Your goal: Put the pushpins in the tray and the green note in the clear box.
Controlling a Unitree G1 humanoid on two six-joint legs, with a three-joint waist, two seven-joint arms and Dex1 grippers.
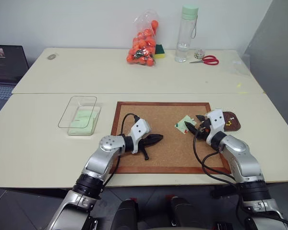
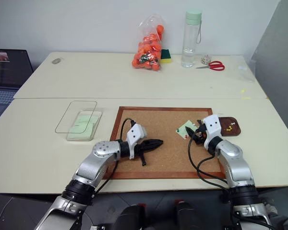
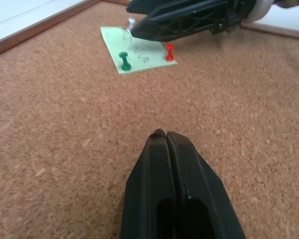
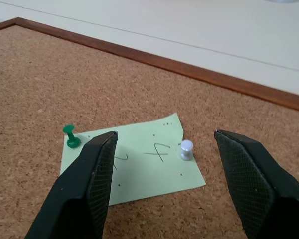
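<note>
Grainy brown corkboard (image 1: 158,129) in a reddish wood frame, lying flat on the near part of a pale, smooth table (image 1: 38,139). Pinned near the board's right edge: a thin pale green note (image 4: 139,164), square, slightly curled at one corner, marked with pen scribbles. Three pushpins in it: green (image 4: 70,137), whitish (image 4: 186,149) and red (image 3: 170,51), all upright with small plastic heads.

Just right of the board, touching its frame: a glossy dark brown tray (image 1: 232,122), shallow and rounded, with a few small pins in it, one of them yellow. Left of the board: a clear box (image 1: 79,115), shallow with rounded corners, holding a pale green stack.

At the far side: bag of orange balls (image 1: 144,45), green-and-yellow sponge (image 1: 159,51), clear bottle with mint cap (image 1: 187,33), red scissors (image 1: 209,60). Laptop (image 1: 7,67) at far left.

Left gripper (image 3: 165,137) over bare cork at mid-board, black fingers pressed together, holding nothing. Right gripper (image 4: 162,144) low over the note, textured pads spread wide, whitish pin between them, green pin just outside one finger, nothing grasped.
</note>
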